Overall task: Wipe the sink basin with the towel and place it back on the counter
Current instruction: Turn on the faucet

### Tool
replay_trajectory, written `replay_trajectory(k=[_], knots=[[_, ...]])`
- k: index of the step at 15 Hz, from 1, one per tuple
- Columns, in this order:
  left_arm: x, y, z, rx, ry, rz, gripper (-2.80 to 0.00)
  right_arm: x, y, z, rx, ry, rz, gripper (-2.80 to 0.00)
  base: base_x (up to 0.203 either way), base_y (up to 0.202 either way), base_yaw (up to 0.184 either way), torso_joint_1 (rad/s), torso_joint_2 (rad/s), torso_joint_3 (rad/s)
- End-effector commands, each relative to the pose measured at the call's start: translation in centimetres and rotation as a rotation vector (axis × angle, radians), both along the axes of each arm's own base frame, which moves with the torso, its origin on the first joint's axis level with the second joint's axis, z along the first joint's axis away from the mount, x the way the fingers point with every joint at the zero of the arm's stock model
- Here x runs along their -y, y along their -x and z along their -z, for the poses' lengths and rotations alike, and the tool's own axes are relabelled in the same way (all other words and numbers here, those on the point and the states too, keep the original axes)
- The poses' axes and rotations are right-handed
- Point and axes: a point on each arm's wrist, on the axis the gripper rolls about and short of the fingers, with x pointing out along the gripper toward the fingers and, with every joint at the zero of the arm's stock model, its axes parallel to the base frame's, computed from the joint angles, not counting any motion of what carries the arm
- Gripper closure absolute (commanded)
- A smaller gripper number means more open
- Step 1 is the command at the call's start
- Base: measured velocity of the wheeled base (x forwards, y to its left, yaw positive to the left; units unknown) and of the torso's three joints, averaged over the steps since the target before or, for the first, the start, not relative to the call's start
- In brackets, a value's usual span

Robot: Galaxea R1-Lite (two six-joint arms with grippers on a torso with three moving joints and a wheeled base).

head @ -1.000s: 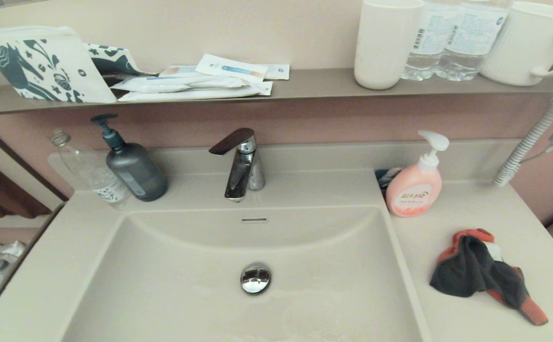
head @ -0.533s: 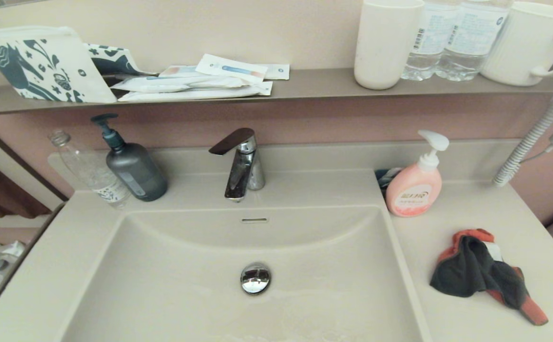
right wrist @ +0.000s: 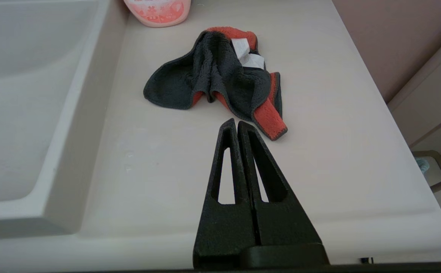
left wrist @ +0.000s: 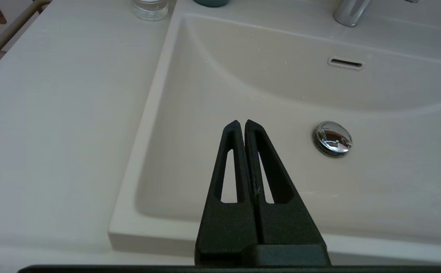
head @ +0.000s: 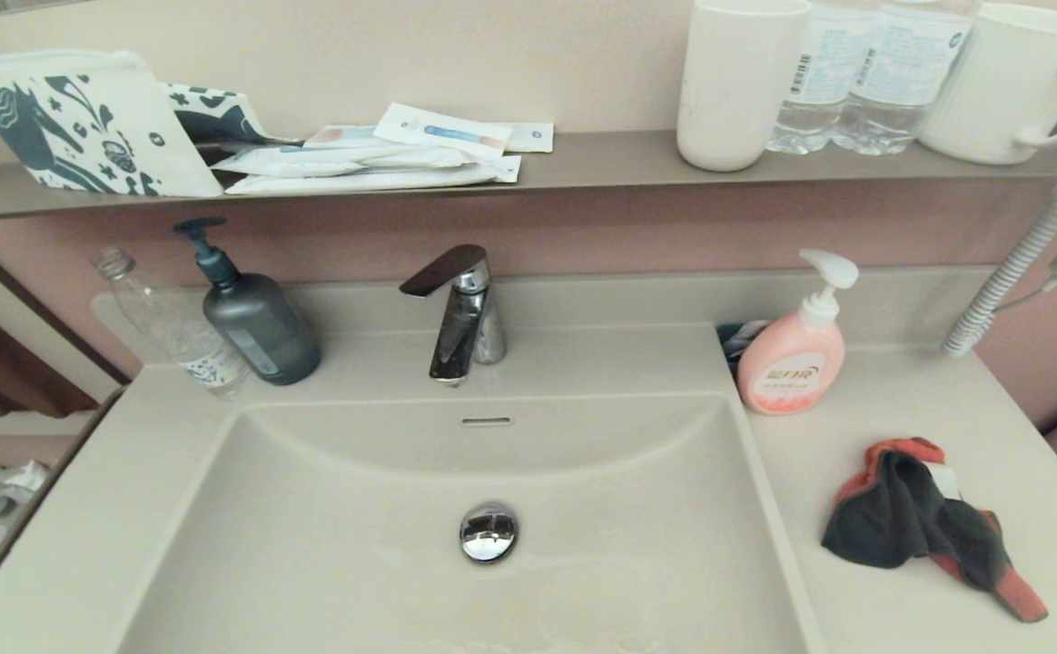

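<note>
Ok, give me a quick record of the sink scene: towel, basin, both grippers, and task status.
towel: crumpled on the counter, right of the basin, near the pink soap bottle
basin: nothing in it, drain plug in place
left gripper: jaws shut, above the basin
right gripper: jaws shut, just short of the towel
status: towel not yet picked up

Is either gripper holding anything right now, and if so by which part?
Nothing is held. The left gripper and right gripper are both shut on nothing; the towel lies crumpled on the counter.
</note>
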Motion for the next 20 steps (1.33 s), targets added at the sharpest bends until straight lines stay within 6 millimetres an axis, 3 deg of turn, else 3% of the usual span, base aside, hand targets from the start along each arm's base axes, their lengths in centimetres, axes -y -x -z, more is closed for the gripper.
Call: replay_trajectory(k=[1, 5, 9, 11, 15, 17, 20], knots=[[0.0, 0.0, 0.0, 0.0, -0.002, 0.001, 0.0, 0.0, 0.0, 0.0, -0.001, 0.0, 0.0, 0.0, 0.0, 0.0, 0.0, 0.0, 0.0, 0.0], [0.0, 0.1, -0.5, 0.017, -0.026, 0.003, 0.0, 0.0, 0.0, 0.0, -0.001, 0.0, 0.0, 0.0, 0.0, 0.0, 0.0, 0.0, 0.0, 0.0], [0.1, -0.6, -4.1, -0.022, -0.021, 0.05, 0.0, 0.0, 0.0, 0.0, -0.001, 0.0, 0.0, 0.0, 0.0, 0.0, 0.0, 0.0, 0.0, 0.0], [0.1, -2.2, -6.5, -0.045, -0.01, 0.059, 0.0, 0.0, 0.0, 0.0, -0.001, 0.0, 0.0, 0.0, 0.0, 0.0, 0.0, 0.0, 0.0, 0.0], [0.3, -8.3, -10.0, -0.056, -0.001, 0.093, 0.0, 0.0, 0.0, 0.0, -0.001, 0.0, 0.0, 0.0, 0.0, 0.0, 0.0, 0.0, 0.0, 0.0], [0.8, -10.7, -10.9, -0.019, 0.007, 0.156, 0.0, 0.0, 0.0, 0.0, -0.001, 0.0, 0.0, 0.0, 0.0, 0.0, 0.0, 0.0, 0.0, 0.0], [3.0, -13.5, -10.7, -0.097, 0.069, 0.323, 0.0, 0.0, 0.0, 0.0, -0.001, 0.0, 0.0, 0.0, 0.0, 0.0, 0.0, 0.0, 0.0, 0.0]])
